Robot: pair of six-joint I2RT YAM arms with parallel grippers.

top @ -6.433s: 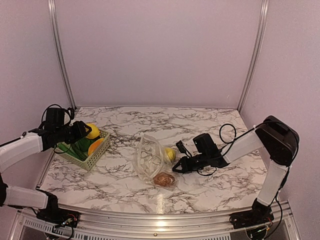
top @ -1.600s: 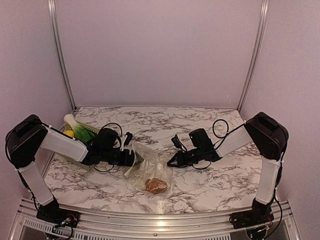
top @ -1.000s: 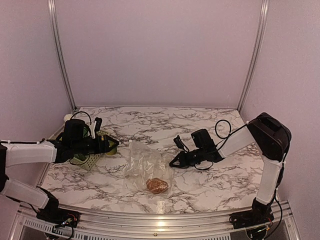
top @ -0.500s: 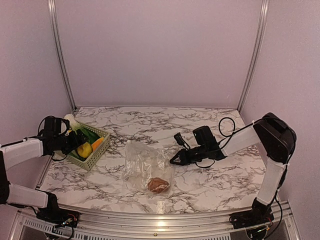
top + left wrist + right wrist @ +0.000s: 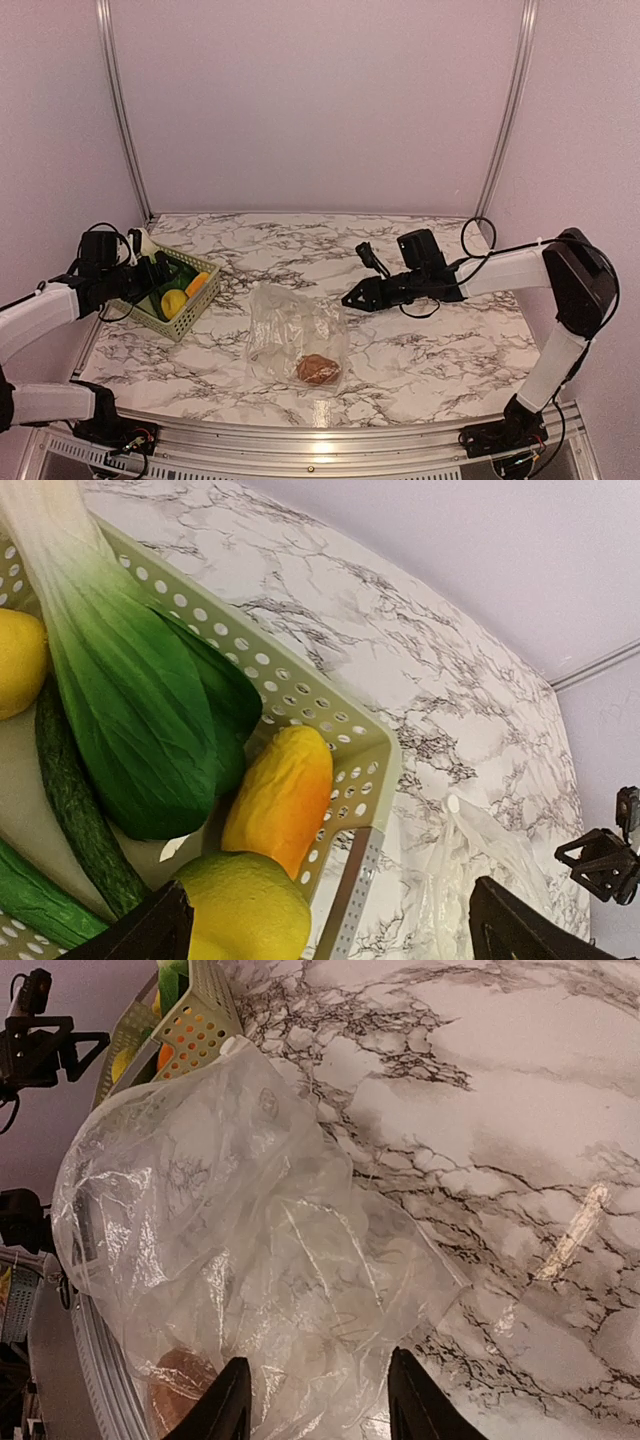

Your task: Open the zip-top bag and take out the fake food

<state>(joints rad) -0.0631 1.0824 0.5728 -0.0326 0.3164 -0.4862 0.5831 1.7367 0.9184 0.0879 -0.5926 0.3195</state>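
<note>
The zip-top bag (image 5: pixel 292 333) lies crumpled on the marble table, with the brown round lump (image 5: pixel 318 369) inside its near end. It also shows in the right wrist view (image 5: pixel 250 1240), the lump (image 5: pixel 180 1380) at its lower left. My right gripper (image 5: pixel 352 298) is open and empty, hovering just right of the bag's far edge (image 5: pixel 320 1405). My left gripper (image 5: pixel 158 274) is open and empty over the basket (image 5: pixel 330 930). Below it lie a lemon (image 5: pixel 245 910), an orange mango (image 5: pixel 280 795), a green leafy vegetable (image 5: pixel 130 710) and a second lemon (image 5: pixel 15 660).
The pale green basket (image 5: pixel 192 305) stands at the table's left edge; its perforated rim (image 5: pixel 370 750) is near the bag's corner (image 5: pixel 470 880). A dark green cucumber (image 5: pixel 70 800) lies in it. The booth walls close in left, right and behind.
My right gripper has risen away from the bag. My left gripper has stayed over the basket, with the lemon lying there.
</note>
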